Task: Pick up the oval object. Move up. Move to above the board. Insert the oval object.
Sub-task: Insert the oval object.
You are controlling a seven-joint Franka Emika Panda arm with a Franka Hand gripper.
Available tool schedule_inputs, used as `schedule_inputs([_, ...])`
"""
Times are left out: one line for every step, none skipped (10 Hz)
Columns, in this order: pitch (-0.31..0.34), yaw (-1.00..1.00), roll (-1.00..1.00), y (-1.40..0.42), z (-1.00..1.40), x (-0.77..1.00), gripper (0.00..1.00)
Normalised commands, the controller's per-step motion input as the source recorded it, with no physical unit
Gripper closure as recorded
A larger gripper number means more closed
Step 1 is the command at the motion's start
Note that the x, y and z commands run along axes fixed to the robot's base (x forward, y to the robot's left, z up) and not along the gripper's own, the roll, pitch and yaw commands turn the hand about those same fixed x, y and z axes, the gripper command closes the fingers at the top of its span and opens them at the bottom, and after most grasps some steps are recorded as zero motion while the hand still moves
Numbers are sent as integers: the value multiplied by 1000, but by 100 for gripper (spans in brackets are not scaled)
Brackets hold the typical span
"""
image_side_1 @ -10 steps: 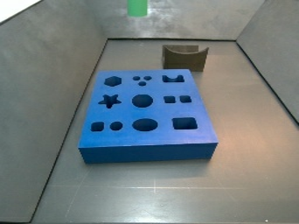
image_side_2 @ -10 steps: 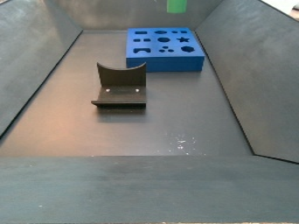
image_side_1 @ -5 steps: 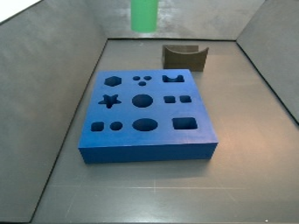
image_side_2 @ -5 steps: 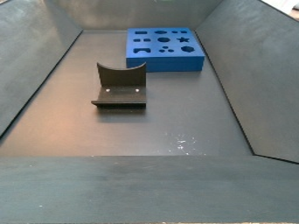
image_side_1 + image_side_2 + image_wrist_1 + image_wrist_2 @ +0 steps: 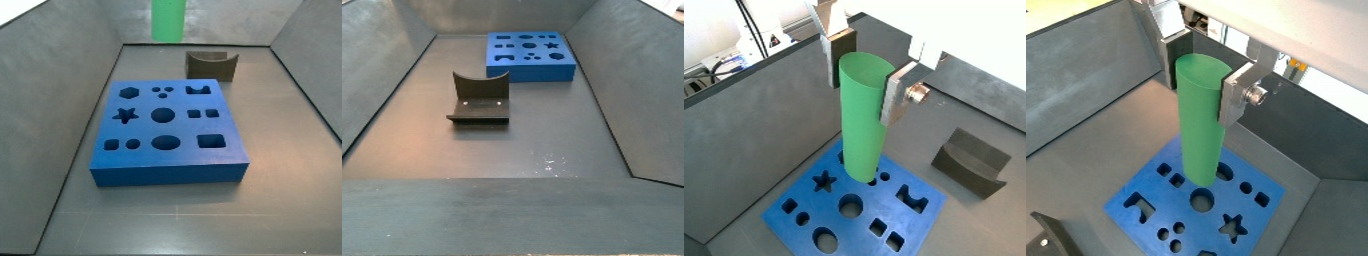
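The oval object (image 5: 862, 120), a tall smooth green peg, hangs upright in my gripper (image 5: 859, 80), which is shut on its upper end. Both wrist views show the silver fingers (image 5: 1235, 95) pressed to the sides of the peg (image 5: 1200, 120). Its lower end hangs above the board (image 5: 823, 206), a flat blue block with cut-out holes (image 5: 1170, 212), over the holes near the middle. In a side view the green peg (image 5: 167, 20) shows at the frame's top, above the board (image 5: 167, 173); the gripper is out of frame there. The board (image 5: 529, 72) shows without the peg in a side view.
The dark fixture (image 5: 211, 64) stands on the floor beyond the board's far edge, seen also as the fixture (image 5: 478, 98) and in both wrist views (image 5: 975, 160). Grey sloping walls (image 5: 67, 90) enclose the floor on all sides.
In a side view more of the peg's length now shows and it has shifted slightly right. A green tip seen one second ago has left the frame in a side view.
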Motion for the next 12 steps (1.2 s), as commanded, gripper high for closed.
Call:
schedule_inputs([-80,0,0,-171,-186,-117,100])
schedule_inputs([-161,106,0,-320,-231,-97,100])
schedule_inputs([-67,166,0,-346,-286,69,100])
schedule_inputs([-44,140,0,-366,-383,97,100])
schedule_inputs([0,34,0,-260,-520,200,100])
schedule_inputs([0,0,4,-263,-634,171,100])
schedule_inputs([-26,0,20,-311,-646,51,100])
schedule_inputs([-81,0,34,-357,-606,0,100])
schedule_inputs([-93,14,39,-394,-534,-31,100])
schedule_inputs([-107,26,4,-366,-437,-43,100])
schedule_inputs([-91,14,0,-249,-354,0,100])
schedule_inputs([-37,0,0,-129,-331,17,100])
